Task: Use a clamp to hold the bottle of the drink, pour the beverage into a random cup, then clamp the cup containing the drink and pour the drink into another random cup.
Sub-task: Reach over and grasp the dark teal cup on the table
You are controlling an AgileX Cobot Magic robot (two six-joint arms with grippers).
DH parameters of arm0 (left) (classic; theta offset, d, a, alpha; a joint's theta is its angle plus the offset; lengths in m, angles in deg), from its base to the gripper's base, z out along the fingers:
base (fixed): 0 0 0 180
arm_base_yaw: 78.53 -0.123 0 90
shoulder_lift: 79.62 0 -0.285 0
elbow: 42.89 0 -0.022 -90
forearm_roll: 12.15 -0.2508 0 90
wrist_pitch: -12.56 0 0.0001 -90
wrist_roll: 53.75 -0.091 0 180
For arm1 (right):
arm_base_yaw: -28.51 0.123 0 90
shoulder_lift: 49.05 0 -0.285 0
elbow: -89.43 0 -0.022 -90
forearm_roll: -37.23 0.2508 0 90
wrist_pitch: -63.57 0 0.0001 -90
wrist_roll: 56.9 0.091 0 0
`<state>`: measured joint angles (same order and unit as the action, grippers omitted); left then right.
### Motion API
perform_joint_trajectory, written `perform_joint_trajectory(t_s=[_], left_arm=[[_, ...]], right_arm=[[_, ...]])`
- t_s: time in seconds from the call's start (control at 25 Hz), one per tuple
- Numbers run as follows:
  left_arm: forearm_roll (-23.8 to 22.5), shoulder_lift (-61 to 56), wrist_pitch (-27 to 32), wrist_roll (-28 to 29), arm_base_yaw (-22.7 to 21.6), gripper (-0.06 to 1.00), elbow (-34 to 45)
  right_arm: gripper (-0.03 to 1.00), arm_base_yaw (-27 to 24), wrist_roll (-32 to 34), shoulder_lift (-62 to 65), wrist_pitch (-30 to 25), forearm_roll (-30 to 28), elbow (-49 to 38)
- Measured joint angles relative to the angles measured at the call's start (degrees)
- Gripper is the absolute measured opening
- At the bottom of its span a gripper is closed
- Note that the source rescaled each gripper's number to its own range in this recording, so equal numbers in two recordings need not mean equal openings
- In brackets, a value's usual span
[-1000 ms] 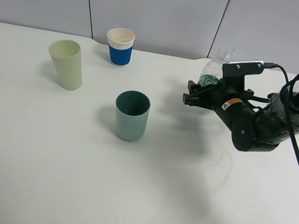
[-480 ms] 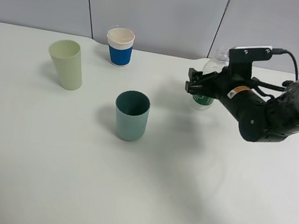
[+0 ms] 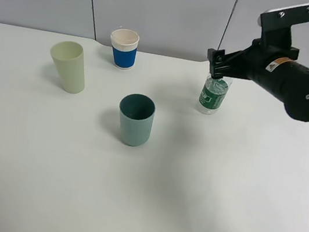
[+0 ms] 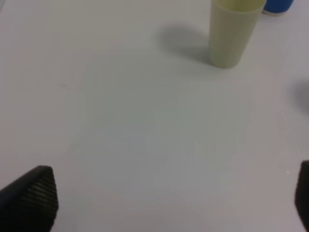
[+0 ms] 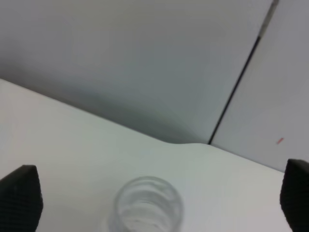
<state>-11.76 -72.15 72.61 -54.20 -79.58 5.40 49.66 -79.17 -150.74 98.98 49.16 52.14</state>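
A clear drink bottle [image 3: 212, 96] with a green label stands upright on the white table [image 3: 219, 191], right of centre. My right gripper [image 3: 220, 61] hangs just above its neck, open and holding nothing. In the right wrist view the bottle's open mouth [image 5: 148, 203] lies below and between the spread fingertips [image 5: 19, 195]. A teal cup [image 3: 136, 119] stands mid-table, a pale green cup [image 3: 68, 66] at the left, and a blue-and-white paper cup [image 3: 123, 47] at the back. My left gripper [image 4: 166, 203] is open over bare table, short of the pale green cup [image 4: 234, 31].
Grey wall panels [image 3: 159, 11] close the table's far edge just behind the paper cup and the bottle. The blue paper cup's base [image 4: 277, 5] shows at the edge of the left wrist view.
My right gripper held the bottle tilted, stood it upright on the table, let go and rose above its neck. The cups have not moved.
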Motion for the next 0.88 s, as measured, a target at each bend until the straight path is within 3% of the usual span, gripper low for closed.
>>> perform_joint_trajectory(t_s=[0.44,0.68,0.88], left_arm=[[0.0,0.0,0.0,0.0,0.0,1.00,0.0],[0.0,0.0,0.0,0.0,0.0,1.00,0.0],[0.0,0.0,0.0,0.0,0.0,1.00,0.0]], right_arm=[[0.99,-11.7,-0.8,20.5,-10.6,-1.6,0.0],[0.99,-19.8,-0.9,29.2,-20.9,-7.5,0.0],[0.99,-23.5,2.6,37.8,-28.8,-8.4,0.0]])
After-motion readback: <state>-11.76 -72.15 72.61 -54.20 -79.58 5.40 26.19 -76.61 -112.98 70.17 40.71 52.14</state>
